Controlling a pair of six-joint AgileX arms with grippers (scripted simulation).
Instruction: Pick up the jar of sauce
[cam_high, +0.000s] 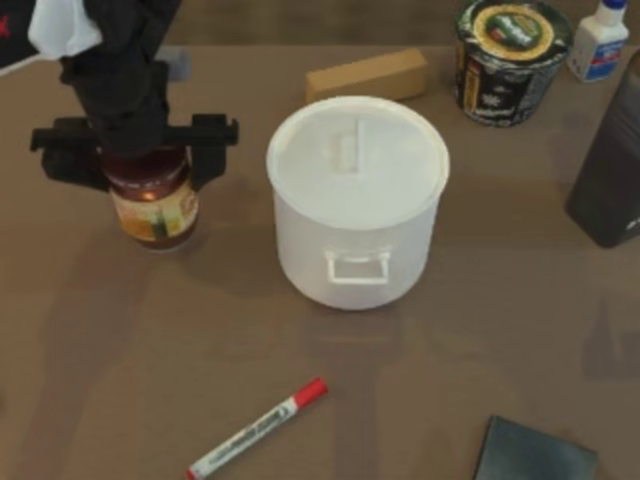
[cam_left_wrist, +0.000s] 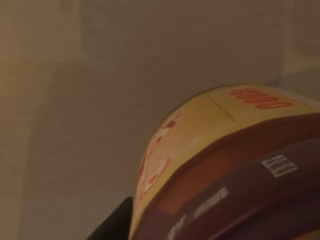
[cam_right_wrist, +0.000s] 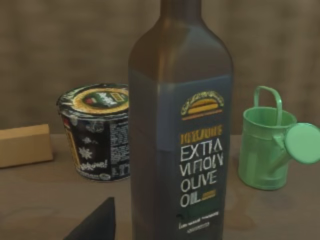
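The jar of sauce (cam_high: 155, 208) stands at the table's left, a small glass jar with dark red contents and a yellow-orange label. My left gripper (cam_high: 140, 152) is right over it and hides the lid, with a black finger pressed against each side of the jar's top. In the left wrist view the jar (cam_left_wrist: 225, 150) fills the near corner, and one finger (cam_left_wrist: 112, 225) lies against its label. My right gripper (cam_right_wrist: 95, 222) is parked low at the table's right, facing a dark olive oil bottle.
A white lidded pot (cam_high: 357, 200) stands mid-table, right of the jar. Behind it lie a tan block (cam_high: 366, 75), a black-and-yellow tub (cam_high: 510, 60) and a white bottle (cam_high: 600, 40). The oil bottle (cam_high: 610, 170) is at the right edge, beside a green watering can (cam_right_wrist: 265, 150). A red marker (cam_high: 258, 428) lies in front.
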